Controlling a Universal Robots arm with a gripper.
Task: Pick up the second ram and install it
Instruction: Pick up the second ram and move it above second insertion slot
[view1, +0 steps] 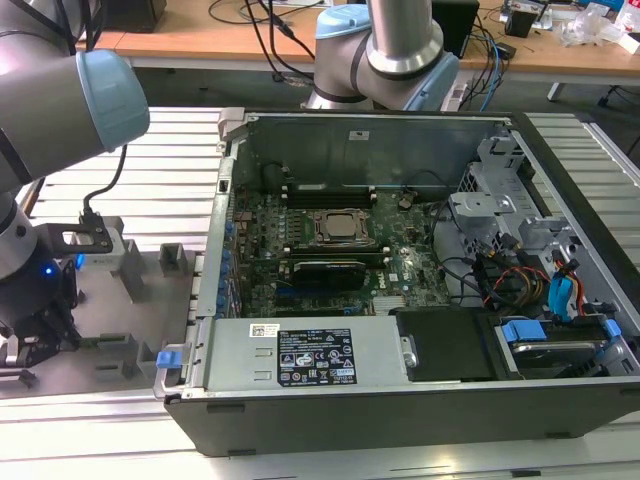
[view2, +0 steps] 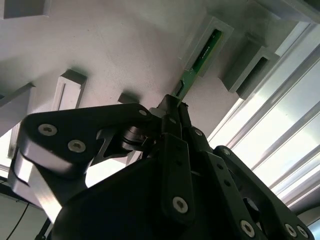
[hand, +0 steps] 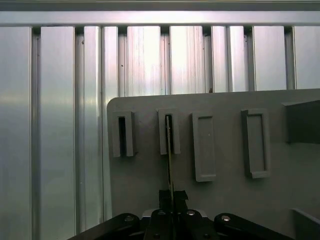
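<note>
The second ram (view2: 202, 55) is a thin green strip standing on edge in a grey slot holder (view2: 226, 31) on the grey fixture plate (view1: 105, 345). In the first wrist view the second ram (hand: 170, 155) shows edge-on, running from its holder (hand: 176, 134) down into my fingertips. My gripper (view2: 173, 106) is shut on the strip's near end, with the far end still inside the slot. In the exterior view my gripper (view1: 35, 335) hangs low over the plate, at the exterior view's left of the open computer case (view1: 400, 425).
The motherboard (view1: 330, 250) lies in the case with a silver processor socket (view1: 338, 228), memory slots (view1: 325, 190) behind it and a black block (view1: 325, 270) in front. More grey holders (hand: 204, 146) stand on the plate. Cables and drive bays (view1: 530, 290) fill the case's right side.
</note>
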